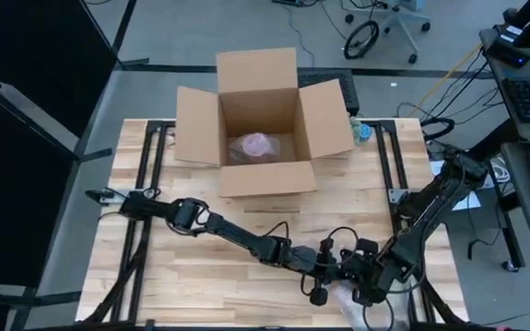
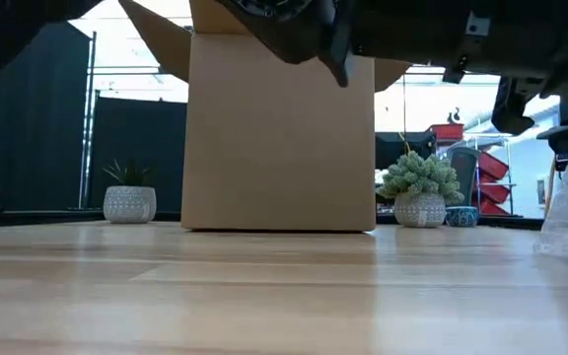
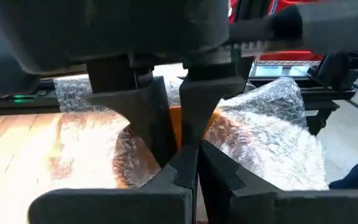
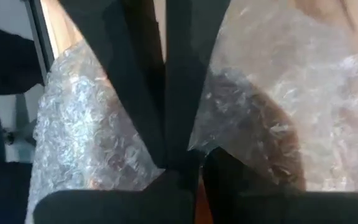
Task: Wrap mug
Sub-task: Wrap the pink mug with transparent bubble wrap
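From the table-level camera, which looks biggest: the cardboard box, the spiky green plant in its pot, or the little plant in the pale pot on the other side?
1. Cardboard box, by far the largest.
2. Green plant on the right, with its pot.
3. Small plant in the pale pot on the left.
The right-hand plant looks clearly bigger than the left-hand one, but their nearness to the camera is unclear, so their real sizes are unsure.

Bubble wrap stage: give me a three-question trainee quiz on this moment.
1. True or false: the cardboard box stands with its flaps open.
2. What lies inside the box? A) a pink bubble-wrapped bundle B) a bare mug C) nothing
3. At which table edge do the left gripper and right gripper meet over the bubble wrap?

Key: 1 true. 2 A. 3 The near edge, opposite the box, towards the right-hand corner; both grippers are shut on the bubble wrap.
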Robot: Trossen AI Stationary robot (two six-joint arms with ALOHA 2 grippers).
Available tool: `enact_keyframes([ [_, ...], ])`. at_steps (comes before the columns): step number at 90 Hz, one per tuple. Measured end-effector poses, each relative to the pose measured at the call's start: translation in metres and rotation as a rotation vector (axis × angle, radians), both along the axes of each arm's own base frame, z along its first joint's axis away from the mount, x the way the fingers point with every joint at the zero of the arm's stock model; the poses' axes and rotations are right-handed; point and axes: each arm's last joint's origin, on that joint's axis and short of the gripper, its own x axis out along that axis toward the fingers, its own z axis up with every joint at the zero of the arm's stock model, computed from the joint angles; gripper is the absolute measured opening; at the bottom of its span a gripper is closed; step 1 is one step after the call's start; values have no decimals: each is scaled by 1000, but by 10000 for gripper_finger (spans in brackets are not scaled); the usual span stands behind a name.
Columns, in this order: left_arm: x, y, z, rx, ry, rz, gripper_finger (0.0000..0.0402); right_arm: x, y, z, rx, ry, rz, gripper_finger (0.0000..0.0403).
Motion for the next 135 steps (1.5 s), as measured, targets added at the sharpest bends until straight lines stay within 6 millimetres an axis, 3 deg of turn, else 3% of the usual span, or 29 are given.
enact_keyframes([
  [37,0,0,-2,3,10,1,0,-16,-19,47,166,-118,12,88],
  [50,0,0,-2,4,10,1,0,-23,-30,53,108,-137,-21,105],
  [69,0,1,-2,3,11,2,0,-17,-31,36,-79,-146,-93,129],
  [110,0,1,-2,1,4,3,0,2,-8,-29,-306,47,-76,142],
  [126,0,1,-2,4,8,4,0,2,-7,-30,-292,61,-70,134],
  [135,0,1,-2,3,5,8,0,2,-7,-22,-266,53,-48,88],
])
